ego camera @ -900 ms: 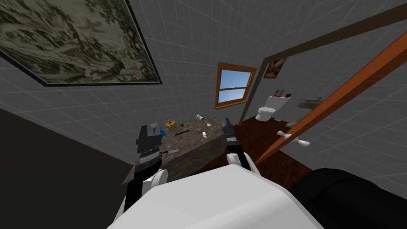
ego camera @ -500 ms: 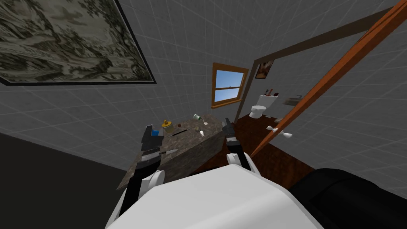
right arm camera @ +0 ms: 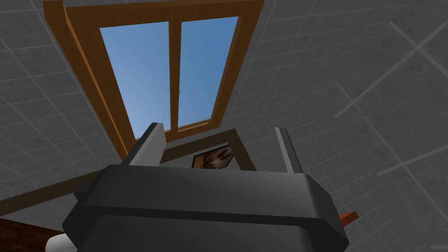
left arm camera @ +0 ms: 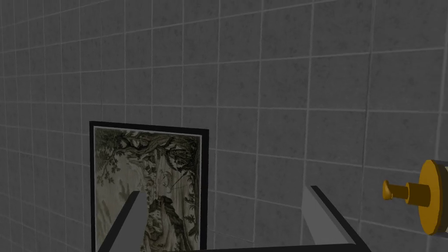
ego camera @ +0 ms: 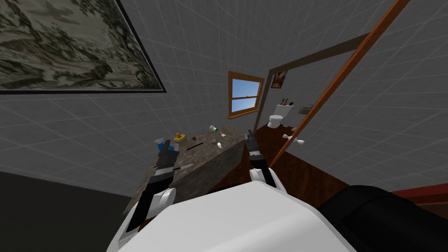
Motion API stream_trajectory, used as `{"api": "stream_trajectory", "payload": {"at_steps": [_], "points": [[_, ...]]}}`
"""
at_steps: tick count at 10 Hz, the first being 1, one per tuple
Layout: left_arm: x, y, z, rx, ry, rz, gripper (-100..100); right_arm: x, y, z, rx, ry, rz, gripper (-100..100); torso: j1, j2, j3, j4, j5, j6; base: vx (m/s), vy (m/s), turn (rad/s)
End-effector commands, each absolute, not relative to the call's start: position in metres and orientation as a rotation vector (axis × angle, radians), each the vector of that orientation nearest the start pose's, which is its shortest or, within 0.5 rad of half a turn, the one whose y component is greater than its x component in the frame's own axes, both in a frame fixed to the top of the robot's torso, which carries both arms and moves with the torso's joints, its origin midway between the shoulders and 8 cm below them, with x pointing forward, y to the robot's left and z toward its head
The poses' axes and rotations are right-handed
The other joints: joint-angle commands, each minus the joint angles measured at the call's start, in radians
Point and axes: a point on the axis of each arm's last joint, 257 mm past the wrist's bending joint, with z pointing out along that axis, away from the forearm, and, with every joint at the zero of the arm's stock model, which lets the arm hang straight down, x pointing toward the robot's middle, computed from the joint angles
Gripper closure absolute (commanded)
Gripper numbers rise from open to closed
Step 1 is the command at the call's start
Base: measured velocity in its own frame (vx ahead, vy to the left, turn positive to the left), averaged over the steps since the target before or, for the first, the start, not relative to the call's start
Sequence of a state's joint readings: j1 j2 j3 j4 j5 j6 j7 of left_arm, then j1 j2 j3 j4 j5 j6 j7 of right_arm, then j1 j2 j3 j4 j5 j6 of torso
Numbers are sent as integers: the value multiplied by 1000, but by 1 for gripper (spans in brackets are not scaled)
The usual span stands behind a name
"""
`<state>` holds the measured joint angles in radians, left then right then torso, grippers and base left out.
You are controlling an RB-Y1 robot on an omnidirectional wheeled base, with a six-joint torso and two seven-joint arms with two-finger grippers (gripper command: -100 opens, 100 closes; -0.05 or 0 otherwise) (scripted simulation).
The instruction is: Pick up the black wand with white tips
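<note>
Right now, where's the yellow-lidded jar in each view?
Head view: yellow-lidded jar on the stone counter, near the tiled wall.
Left wrist view: jar beside the open left hand, knob toward it.
Right wrist view: right hand faces the window, not the counter.
Shared landmark: the framed landscape picture, head and left wrist views.

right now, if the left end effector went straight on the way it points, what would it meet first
Most likely the grey tiled wall, just beside the framed picture; nothing shows between the left end effector and it, though depth is unclear.
</note>
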<state>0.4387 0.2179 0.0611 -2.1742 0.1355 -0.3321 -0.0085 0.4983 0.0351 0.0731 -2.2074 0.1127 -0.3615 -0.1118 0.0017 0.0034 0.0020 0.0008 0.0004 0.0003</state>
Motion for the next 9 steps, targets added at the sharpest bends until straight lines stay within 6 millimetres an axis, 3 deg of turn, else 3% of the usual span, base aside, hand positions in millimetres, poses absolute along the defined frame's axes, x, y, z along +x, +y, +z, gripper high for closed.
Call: {"api": "stream_trajectory", "payload": {"at_steps": [1,4,5,6,7,8,9], "points": [[406,319,-54,-792,922,-1219,-100,382,-251,-37,840,763,1352,0,0,0,0,0,0,0,-81,7,-298],[424,350,-88,-861,1012,-1143,-100,382,-251,-37,840,764,1351,0,0,2,1,1,0,-1,-88,6,-217],[425,351,-91,-872,1020,-1137,-100,382,-251,-37,840,763,1352,0,0,1,1,0,0,0,-39,11,-108],[433,370,-107,-911,1062,-1094,-100,382,-251,-37,840,764,1351,0,0,-1,0,0,0,-1,-41,1,-240],[433,371,-109,-917,1066,-1090,-100,382,-251,-37,840,764,1352,0,0,-1,0,0,0,0,-42,0,-104],[440,389,-121,-953,1104,-1048,-100,382,-251,-37,840,764,1351,0,0,-1,-1,0,0,-1,-61,-13,-226],[440,393,-128,-966,1110,-1039,-100,382,-251,-37,840,763,1352,0,-1,0,0,0,0,0,-50,-5,-101]]}}
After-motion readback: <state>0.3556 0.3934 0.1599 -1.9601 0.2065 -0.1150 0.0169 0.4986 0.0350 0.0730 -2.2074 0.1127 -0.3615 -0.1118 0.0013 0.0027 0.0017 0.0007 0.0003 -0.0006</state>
